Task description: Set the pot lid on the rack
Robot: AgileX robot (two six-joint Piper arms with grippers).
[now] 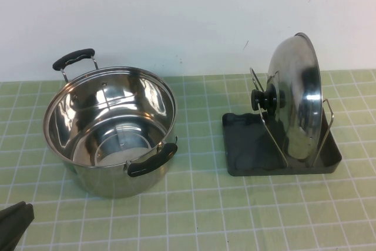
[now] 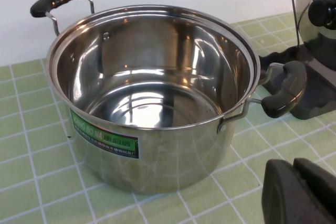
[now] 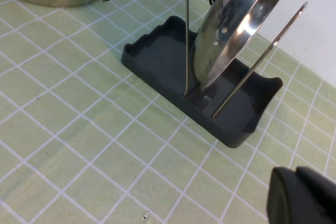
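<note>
Left gripper (image 1: 13, 218) hovers at the near left table edge, clear of everything; its fingers are shut. Steel pot (image 1: 110, 129) with two black handles stands left on the green tiled mat (image 1: 200, 204), nothing inside. Shiny domed lid (image 1: 295, 98), black knob (image 1: 267, 100) facing the pot, stands on edge between the wire loops of the dark grey rack (image 1: 247, 145), at right. Right gripper (image 3: 304, 195) hovers near the rack, touching nothing; fingers shut.
</note>
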